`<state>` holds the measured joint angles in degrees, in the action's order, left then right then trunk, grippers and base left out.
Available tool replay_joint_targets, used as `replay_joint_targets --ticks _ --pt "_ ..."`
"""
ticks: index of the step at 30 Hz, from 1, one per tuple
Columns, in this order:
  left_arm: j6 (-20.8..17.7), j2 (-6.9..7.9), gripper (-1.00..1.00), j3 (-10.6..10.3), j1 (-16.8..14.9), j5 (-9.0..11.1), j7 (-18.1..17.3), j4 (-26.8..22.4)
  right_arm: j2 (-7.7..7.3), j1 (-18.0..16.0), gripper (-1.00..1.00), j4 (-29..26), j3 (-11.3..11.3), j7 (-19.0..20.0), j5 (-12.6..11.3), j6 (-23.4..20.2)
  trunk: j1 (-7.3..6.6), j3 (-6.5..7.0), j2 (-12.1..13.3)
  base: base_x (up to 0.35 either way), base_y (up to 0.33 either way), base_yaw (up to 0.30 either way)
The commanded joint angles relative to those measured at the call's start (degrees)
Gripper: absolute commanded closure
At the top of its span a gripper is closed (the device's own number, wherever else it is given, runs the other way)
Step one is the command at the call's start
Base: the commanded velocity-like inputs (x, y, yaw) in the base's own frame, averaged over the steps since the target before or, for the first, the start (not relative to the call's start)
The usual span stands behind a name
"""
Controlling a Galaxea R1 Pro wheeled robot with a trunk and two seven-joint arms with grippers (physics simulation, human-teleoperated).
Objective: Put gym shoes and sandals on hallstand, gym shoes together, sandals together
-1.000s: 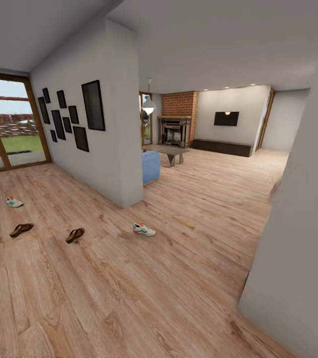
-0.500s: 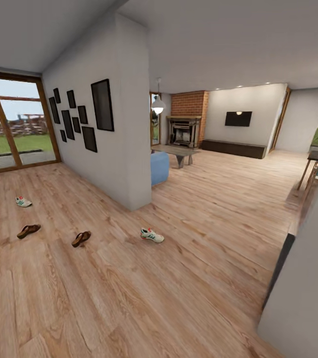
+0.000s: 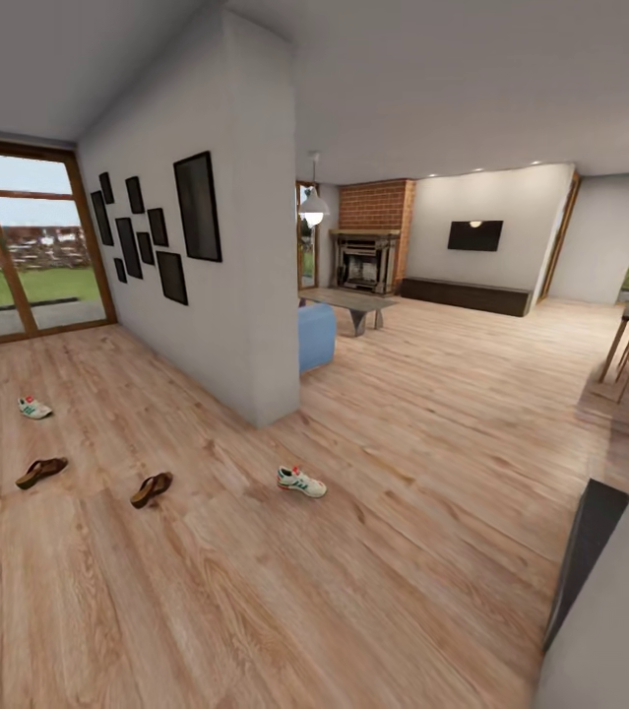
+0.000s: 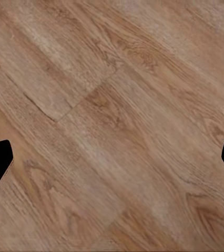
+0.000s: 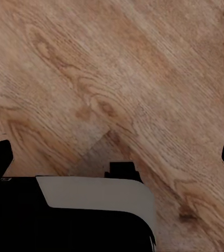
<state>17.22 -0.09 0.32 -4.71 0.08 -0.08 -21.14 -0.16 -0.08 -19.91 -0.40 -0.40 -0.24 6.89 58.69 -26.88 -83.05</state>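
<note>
- Underfoot, the corridor floor [image 3: 284, 591] of light wood-grain planks runs from the glass doors [image 3: 19, 246] at the far end through to an open living room.
- The grey partition wall [image 3: 245, 256], hung with dark picture frames [image 3: 198, 207], stands in the middle and serves as my landmark; its near corner meets the floor a little beyond the shoes.
- Past the wall's far side sit a blue seat [image 3: 316, 335], a low table [image 3: 348, 303], a brick fireplace [image 3: 365, 241] and a wall-mounted screen [image 3: 474, 234].
- One gym shoe [image 3: 301, 482] lies on the floor just in front of the wall's near corner, toe pointing away from the doors.
- The other gym shoe [image 3: 33, 408] lies well apart from it, along the framed face of the wall toward the glass doors.
- The two sandals [image 3: 151, 488] rest between the sneakers, nearer me than the wall; the second sandal [image 3: 41, 472] is set apart from the first, on the door side.
- The left gripper [image 4: 112, 160] hangs above bare planks, its dark fingertips spread wide to either edge with nothing between them.
- The right gripper [image 5: 112, 157] is likewise spread wide and holding nothing, above planks and a pale, dark-edged part of the robot [image 5: 99, 202].
</note>
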Motion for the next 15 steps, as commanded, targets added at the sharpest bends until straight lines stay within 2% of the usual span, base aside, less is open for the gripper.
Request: replay_joint_targets --ticks 1,15 --pt "0.18 0.0 -1.0 0.03 -0.03 0.01 -0.01 0.04 0.0 -0.01 -1.0 -0.01 -0.03 -0.04 -0.03 0.14 0.04 -0.05 -0.02 0.341 0.084 0.0" --pt "0.19 0.0 -1.0 0.04 -0.03 0.01 -0.01 0.04 -0.01 -0.01 -1.0 0.04 -0.03 -0.04 -0.03 0.14 0.04 -0.05 -0.02 0.334 0.126 0.0"
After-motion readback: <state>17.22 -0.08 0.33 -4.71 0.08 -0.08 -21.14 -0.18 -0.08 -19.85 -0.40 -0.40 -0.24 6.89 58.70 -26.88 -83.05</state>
